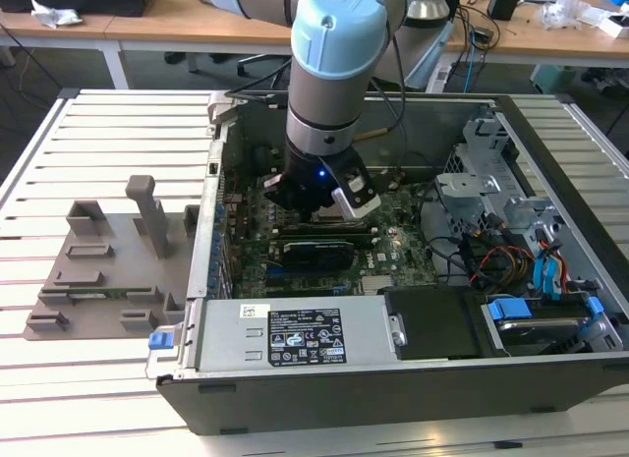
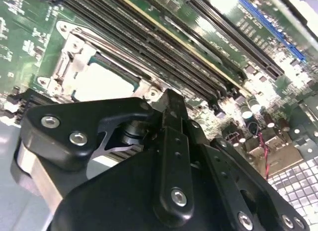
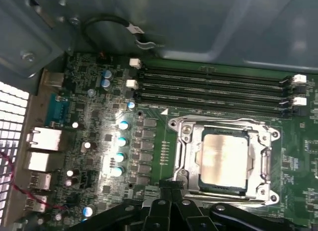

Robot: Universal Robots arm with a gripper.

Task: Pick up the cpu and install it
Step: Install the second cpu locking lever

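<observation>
Black gripper (image 3: pixel 169 211) links crowd the bottom edge of the first wrist view, just beside the socket frame (image 3: pixel 224 160); I cannot tell how wide the tool stands or whether it grips anything. Right of centre, the cpu (image 3: pixel 224 159) seems to lie flat inside that frame on the green motherboard (image 3: pixel 149 141).

The cpu (image 3: pixel 226 160) is being shown in both wrist views as a small flat square chip with a pale silvery-grey metal top; in the first wrist view its surface is being lit unevenly, with brighter streaks across it; it is lying flat, seated inside the square metal socket frame (image 3: pixel 186 156) on the green motherboard (image 3: pixel 149 141), and is being bordered by that frame on all sides; in the second wrist view the cpu (image 2: pixel 102 82) is being partly hidden behind black hardware, with only a pale glaring patch left visible.
</observation>
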